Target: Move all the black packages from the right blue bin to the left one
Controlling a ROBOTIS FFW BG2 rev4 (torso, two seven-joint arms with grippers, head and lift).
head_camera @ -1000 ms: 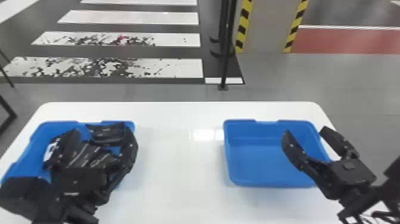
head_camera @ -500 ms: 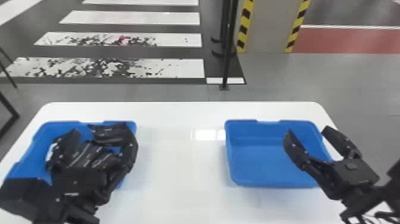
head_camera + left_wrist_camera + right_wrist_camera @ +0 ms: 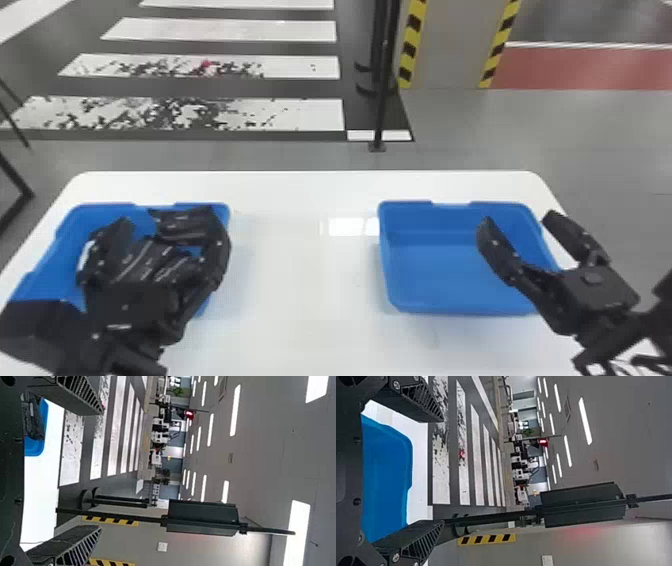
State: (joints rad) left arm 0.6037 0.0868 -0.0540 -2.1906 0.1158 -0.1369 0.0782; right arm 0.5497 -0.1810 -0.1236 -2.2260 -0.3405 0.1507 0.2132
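Left gripper (image 3: 169,224): is hovering over the left bin, its two flat fingers standing wide apart; in the left wrist view the left gripper (image 3: 100,470) is showing the same spread, grasping nothing between its fingertips.
Right gripper (image 3: 517,220): is reaching in at the right side over the right bin's far-right part, one finger above the bin, the other beyond its right side; in the right wrist view the right gripper (image 3: 442,471) is parting its fingers widely, gripping nothing.
Black packages (image 3: 150,260): are lying bunched in the left bin, partly showing between the left gripper's fingers; their exact number is staying unclear under the overlap.
Left bin (image 3: 52,280): is resting on the table's left part, the left arm partly covering its near side.
Right bin (image 3: 430,280): is sitting on the table's right part, well apart from the left bin, its blue floor showing.
Table (image 3: 300,290): is supporting both bins on its white top.
Post (image 3: 382,100): is standing upright on the floor beyond the table.
Pillar (image 3: 442,45): is rising just right of the post, yellow-and-black stripes edging it.
Crossing stripes (image 3: 225,30): are running white across the dark floor at the far left.
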